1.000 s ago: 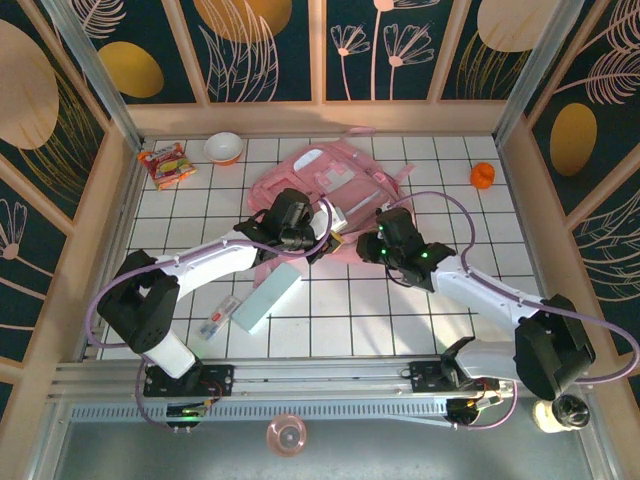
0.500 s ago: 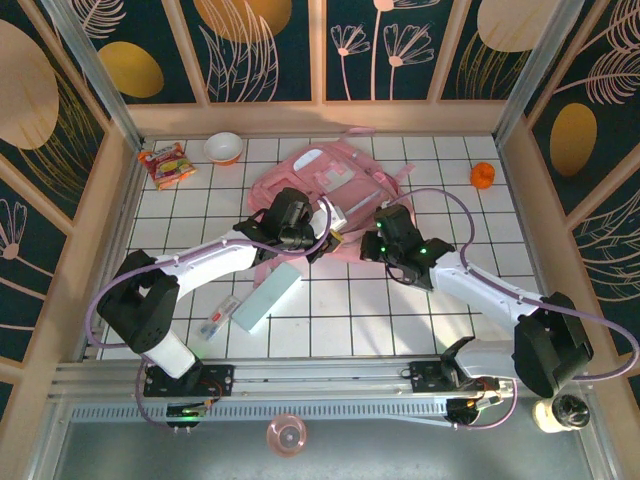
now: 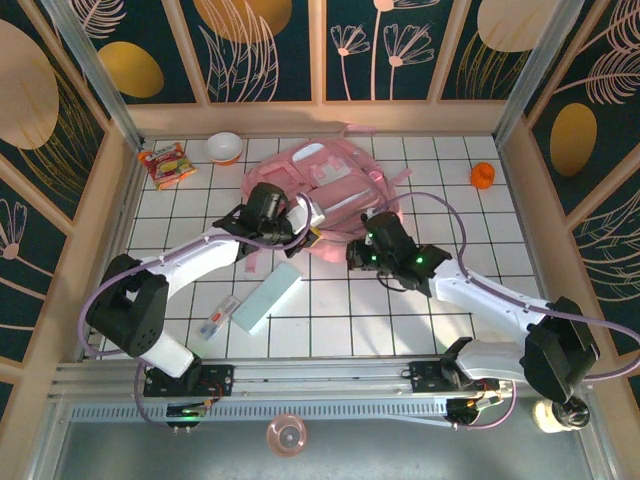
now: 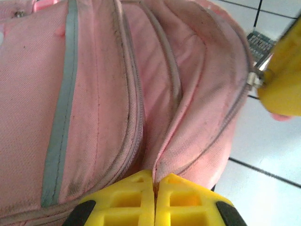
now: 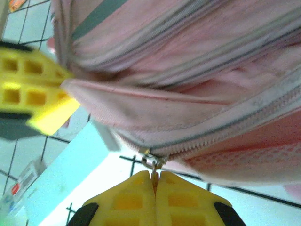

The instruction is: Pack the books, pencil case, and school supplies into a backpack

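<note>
The pink backpack lies at the middle back of the table. My left gripper is shut on the pink fabric edge of its opening, seen close in the left wrist view. My right gripper is shut on a metal zip pull at the bag's near edge. The mint pencil case lies in front of the bag, with the clear packet to its left. A dark grey calculator shows beyond the bag. The books are out of view.
A red-orange snack packet and a small bowl sit at the back left. A small orange object rests at the back right. Wooden walls close in the white gridded table on three sides.
The right gripper has shut on the zip pull and shifted left. The left arm has drawn back and left with the fabric, and the backpack has shifted with it.
</note>
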Robot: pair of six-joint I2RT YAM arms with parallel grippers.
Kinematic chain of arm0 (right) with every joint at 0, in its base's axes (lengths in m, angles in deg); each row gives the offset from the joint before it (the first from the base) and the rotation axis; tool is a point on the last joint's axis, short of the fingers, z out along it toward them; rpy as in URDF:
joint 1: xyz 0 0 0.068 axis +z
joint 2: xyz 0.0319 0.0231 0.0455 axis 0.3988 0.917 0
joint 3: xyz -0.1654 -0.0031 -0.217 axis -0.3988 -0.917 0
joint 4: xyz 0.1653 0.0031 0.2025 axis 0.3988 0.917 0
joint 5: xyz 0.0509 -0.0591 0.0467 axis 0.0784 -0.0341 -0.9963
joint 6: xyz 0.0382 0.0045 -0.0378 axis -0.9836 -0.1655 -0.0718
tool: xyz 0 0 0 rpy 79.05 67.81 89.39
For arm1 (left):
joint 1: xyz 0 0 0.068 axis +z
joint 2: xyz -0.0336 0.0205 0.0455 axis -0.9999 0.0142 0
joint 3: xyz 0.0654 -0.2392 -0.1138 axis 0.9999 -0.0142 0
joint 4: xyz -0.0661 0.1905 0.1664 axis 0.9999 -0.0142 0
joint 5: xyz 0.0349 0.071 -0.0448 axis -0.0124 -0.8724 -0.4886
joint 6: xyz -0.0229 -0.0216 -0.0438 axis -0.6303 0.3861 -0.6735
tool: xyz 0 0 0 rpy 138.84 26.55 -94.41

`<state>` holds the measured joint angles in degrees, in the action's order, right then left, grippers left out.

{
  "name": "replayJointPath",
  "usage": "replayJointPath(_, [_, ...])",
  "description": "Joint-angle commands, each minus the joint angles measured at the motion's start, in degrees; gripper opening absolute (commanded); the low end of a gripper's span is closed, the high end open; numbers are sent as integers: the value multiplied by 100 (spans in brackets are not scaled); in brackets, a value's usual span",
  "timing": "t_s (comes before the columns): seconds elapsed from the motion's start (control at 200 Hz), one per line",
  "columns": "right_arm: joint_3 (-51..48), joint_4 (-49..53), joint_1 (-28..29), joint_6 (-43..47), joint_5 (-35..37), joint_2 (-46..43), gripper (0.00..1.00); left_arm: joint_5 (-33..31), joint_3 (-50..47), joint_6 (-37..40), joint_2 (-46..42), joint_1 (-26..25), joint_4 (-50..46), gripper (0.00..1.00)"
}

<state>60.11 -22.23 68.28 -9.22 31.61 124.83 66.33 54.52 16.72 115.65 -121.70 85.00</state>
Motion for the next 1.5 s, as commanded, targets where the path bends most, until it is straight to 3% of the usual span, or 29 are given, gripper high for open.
replayJointPath(0.0, [-114, -104, 496, -596, -102, 13, 0, -322, 120, 298, 71, 367, 311, 1])
replayJointPath(0.205, [205, -665, 936, -995, 67, 692, 0, -362, 337, -285, 319, 474, 538, 23])
replayJointPath(0.435, [723, -852, 983, -1121, 205, 1273, 0, -516, -19, -2835, -232, 474, 878, 50])
replayJointPath(0.581, [884, -935, 989, -1127, 106, 1541, 0, -865, -240, -4317, -721, 474, 589, 51])
replayJointPath(0.761, [1014, -1001, 989, -1024, 82, 1692, 0, -1227, -114, -5565, -1039, 474, -297, 51])
replayJointPath(1.021, [1142, -1087, 951, -797, -130, 1811, 0, -1415, -773, -7677, -1715, 478, -151, 50])
replayJointPath(1.291, [1168, -1146, 902, -634, -460, 1865, 0, -1001, -1305, -8931, -1764, 409, 177, 52])
replayJointPath(1.491, [1161, -1100, 903, -628, -505, 1851, 0, -894, -1388, -9069, -1553, 324, 397, 55])
